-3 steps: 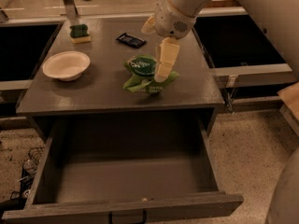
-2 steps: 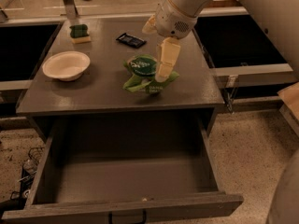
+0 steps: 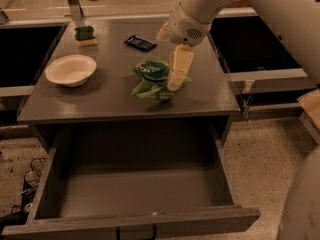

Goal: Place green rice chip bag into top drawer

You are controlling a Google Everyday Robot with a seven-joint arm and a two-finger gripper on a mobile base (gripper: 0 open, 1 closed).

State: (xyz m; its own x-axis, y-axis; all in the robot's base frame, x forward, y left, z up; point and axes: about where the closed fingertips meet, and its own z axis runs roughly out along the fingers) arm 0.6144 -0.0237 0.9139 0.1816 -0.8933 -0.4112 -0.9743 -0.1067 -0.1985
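The green rice chip bag [image 3: 152,79] lies crumpled on the grey cabinet top [image 3: 100,101], right of centre, its dark green round patch with white lettering facing up. My gripper [image 3: 176,81] reaches down from the upper right and hovers open above the bag's right side, not yet touching it. The bag rests on the surface. The top drawer [image 3: 150,220] is pulled fully out below the cabinet top, toward the camera, and its inside holds nothing. Its small black handle [image 3: 136,232] shows at the bottom edge.
A white bowl [image 3: 71,70] stands on the left of the top. A green-and-yellow sponge [image 3: 85,35] lies at the back left, a small black wrapper [image 3: 140,43] at the back centre. Dark open bays flank the cabinet. My arm's white body [image 3: 300,199] fills the lower right.
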